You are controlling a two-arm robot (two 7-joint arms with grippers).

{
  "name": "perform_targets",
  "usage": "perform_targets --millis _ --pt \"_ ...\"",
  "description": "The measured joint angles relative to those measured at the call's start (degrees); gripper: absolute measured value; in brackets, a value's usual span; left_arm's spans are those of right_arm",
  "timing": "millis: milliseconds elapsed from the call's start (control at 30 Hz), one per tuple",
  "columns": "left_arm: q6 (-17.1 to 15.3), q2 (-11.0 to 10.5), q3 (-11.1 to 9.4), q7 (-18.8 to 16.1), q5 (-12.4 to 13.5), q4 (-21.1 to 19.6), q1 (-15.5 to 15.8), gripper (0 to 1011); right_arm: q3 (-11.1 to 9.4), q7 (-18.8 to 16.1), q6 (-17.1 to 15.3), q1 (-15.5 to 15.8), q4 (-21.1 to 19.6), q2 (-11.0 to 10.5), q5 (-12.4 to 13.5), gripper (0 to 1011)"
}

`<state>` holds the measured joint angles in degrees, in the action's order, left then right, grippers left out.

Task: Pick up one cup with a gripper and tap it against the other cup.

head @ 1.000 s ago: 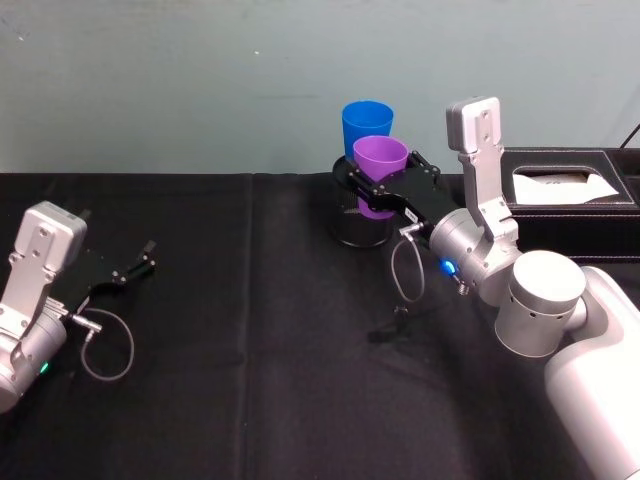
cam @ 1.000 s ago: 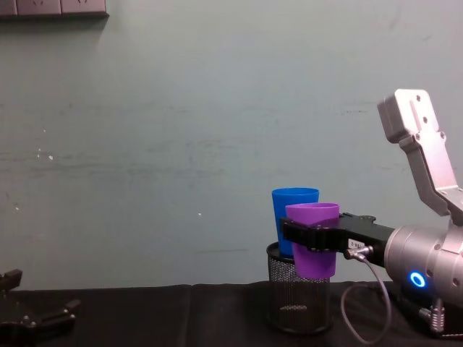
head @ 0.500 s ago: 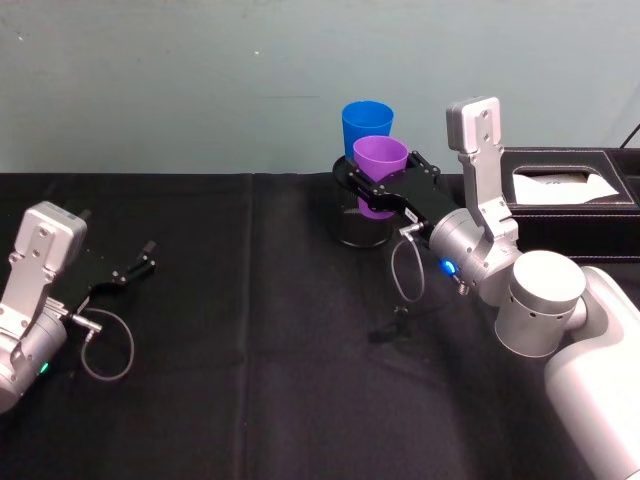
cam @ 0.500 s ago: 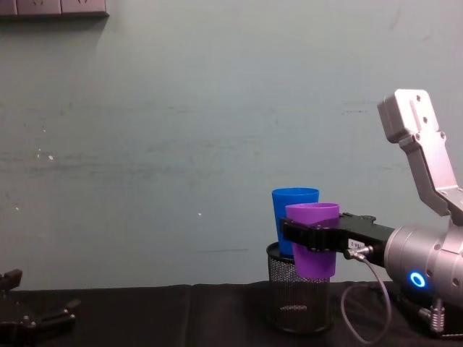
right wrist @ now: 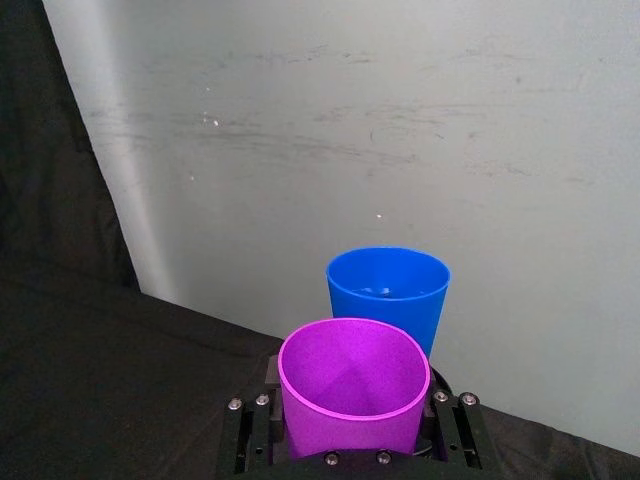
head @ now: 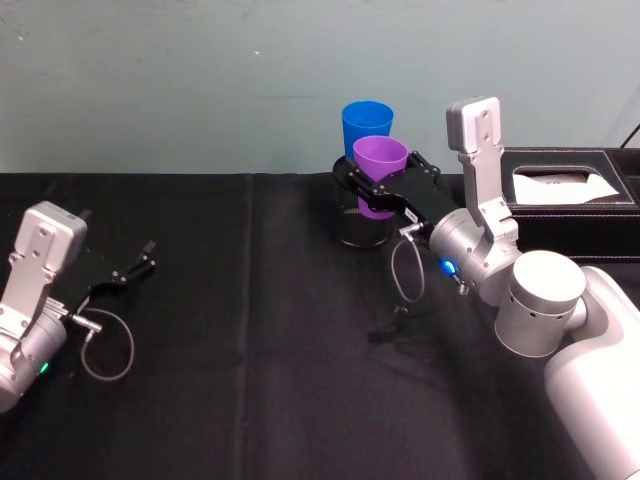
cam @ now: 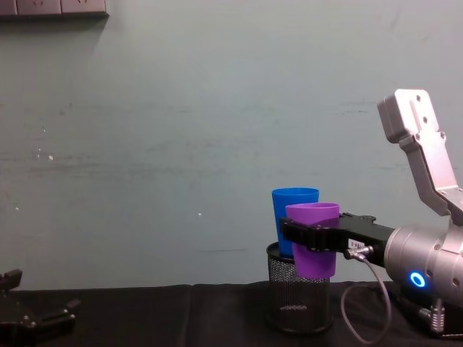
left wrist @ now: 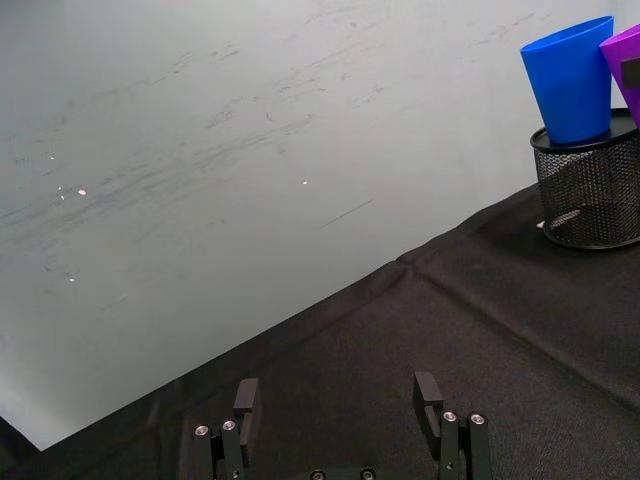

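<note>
While right hand (head: 381, 172) stays clamped on purple cup (head: 380, 152) by blue cup (head: 366, 120), nothing moved; left hand (head: 135, 262) apart.

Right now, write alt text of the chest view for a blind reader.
The right gripper holds a purple cup in front of a blue cup standing in a black mesh holder. The left gripper rests low left.

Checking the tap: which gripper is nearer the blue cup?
Right. The right gripper, holding the purple cup, is just in front of the blue cup; the left gripper rests far to its left.
</note>
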<state>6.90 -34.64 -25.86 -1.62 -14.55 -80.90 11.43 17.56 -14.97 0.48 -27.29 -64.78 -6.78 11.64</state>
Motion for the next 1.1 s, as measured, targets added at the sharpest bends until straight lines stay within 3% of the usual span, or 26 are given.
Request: perform_targets --millis 1100 --pt "0.0 0.0 0.0 0.0 0.0 0.0 0.0 1000 0.0 0.0 0.0 0.0 0.0 0.0 0.0 724"
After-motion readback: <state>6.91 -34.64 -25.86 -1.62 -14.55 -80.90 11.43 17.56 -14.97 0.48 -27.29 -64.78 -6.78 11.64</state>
